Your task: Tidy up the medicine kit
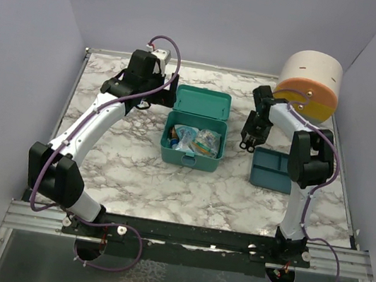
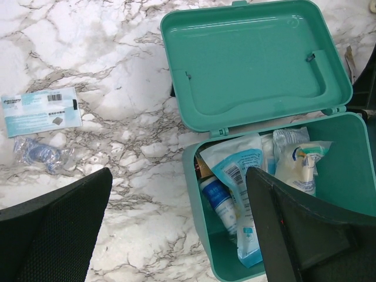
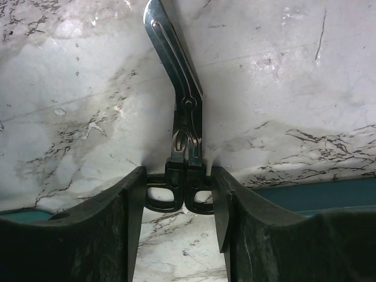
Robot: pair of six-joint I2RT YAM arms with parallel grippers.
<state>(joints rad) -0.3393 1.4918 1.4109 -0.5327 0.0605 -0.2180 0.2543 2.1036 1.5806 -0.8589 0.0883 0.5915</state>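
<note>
The teal medicine kit (image 1: 191, 158) stands mid-table with its hinged lid (image 2: 252, 59) thrown back. Inside lie a blue-and-white pouch (image 2: 238, 167), a small blue-labelled bottle (image 2: 220, 202) and wrapped packets (image 2: 302, 164). My left gripper (image 2: 179, 176) hangs open above the kit's left rim and the marble beside it, holding nothing. Metal scissors (image 3: 185, 100) with black handle loops lie on the marble to the right of the kit, blades pointing away. My right gripper (image 3: 179, 176) has come down over the loops, one finger pressed against each outer side.
A flat printed packet (image 2: 41, 110) and a small clear bag with something blue (image 2: 38, 153) lie on the marble left of the kit. A shallow teal tray (image 1: 273, 170) sits by the right arm. The round cream and orange drawer unit (image 1: 310, 85) stands at the back right.
</note>
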